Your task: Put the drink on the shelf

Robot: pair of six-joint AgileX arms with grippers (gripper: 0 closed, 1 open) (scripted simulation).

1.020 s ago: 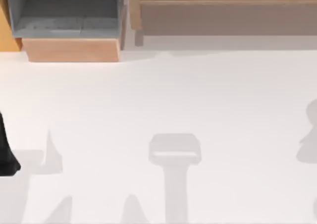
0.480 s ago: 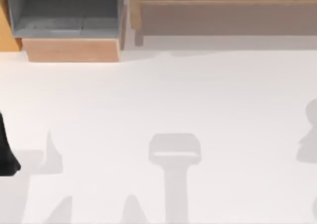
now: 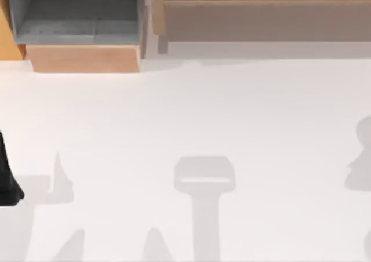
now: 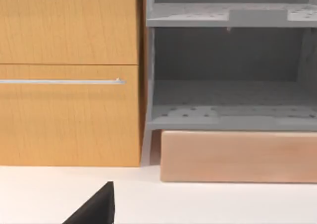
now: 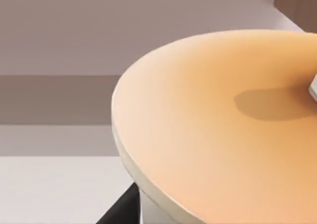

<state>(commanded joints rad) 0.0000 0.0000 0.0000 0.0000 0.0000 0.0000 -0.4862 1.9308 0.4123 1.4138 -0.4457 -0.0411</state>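
left arm (image 3: 7,181): parked at desk's (image 3: 191,117) left edge, grip state cannot tell | right wrist: round orange-topped drink (image 5: 223,130) close up | shelf (image 3: 261,13): desk's far edge, right of grey boxy unit (image 3: 75,18)

The surface (image 3: 232,111) looked matt, smooth white. The shelf (image 3: 261,10) showed medium-brown wood grain with a dull grey-brown panel. The grey unit (image 4: 228,75) looked speckled and matt, its edge (image 4: 237,157) pale smooth wood. The cabinet (image 4: 69,75) was warm grained wood with a thin metal handle (image 4: 59,82).
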